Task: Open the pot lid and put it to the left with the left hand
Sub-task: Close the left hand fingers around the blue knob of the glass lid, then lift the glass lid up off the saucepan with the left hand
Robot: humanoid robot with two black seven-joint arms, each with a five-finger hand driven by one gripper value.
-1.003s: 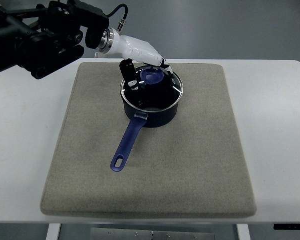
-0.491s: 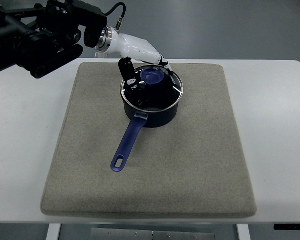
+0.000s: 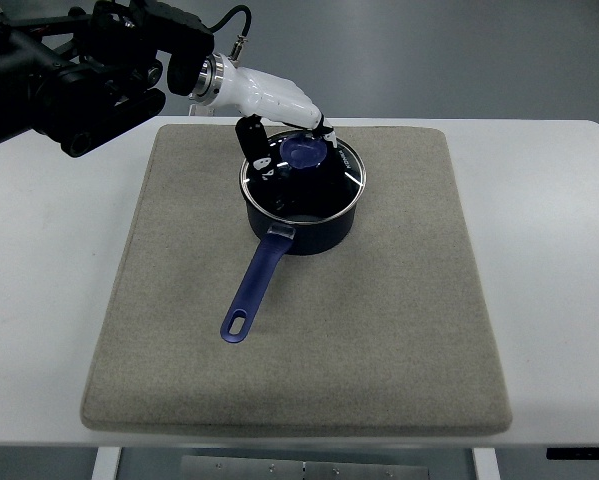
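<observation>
We see a dark blue saucepan with a long blue handle [image 3: 297, 205] standing on a grey-beige fabric mat [image 3: 379, 330], towards the mat's far edge and a little left of its middle; the handle [image 3: 254, 288] runs back towards the mat's near-left corner. The mat lies on a white worktop [image 3: 549, 230]. A round glass lid with a metal rim [image 3: 324, 185] is seated on the pan, and a blue knob [image 3: 302, 153] stands on its far part.

Our white-shelled left hand [image 3: 279, 115] comes in from the far-left corner and sits over the far rim of the pan. Its dark thumb [image 3: 250, 135] hangs at the left of the knob and its fingers [image 3: 314, 118] curl over the far side, partly closed around the knob. We cannot tell whether they are pressing on it or only close to it. The right hand is out of view.

We judge the lid stiff, fairly heavy for its size, breakable and slick on the glass, so the knob is the one sensible place to hold. The metal rim may drag on the pan, so a straight lift would suit.

Through the glass the pan looks dark inside, with reflections; we cannot make out any contents.
</observation>
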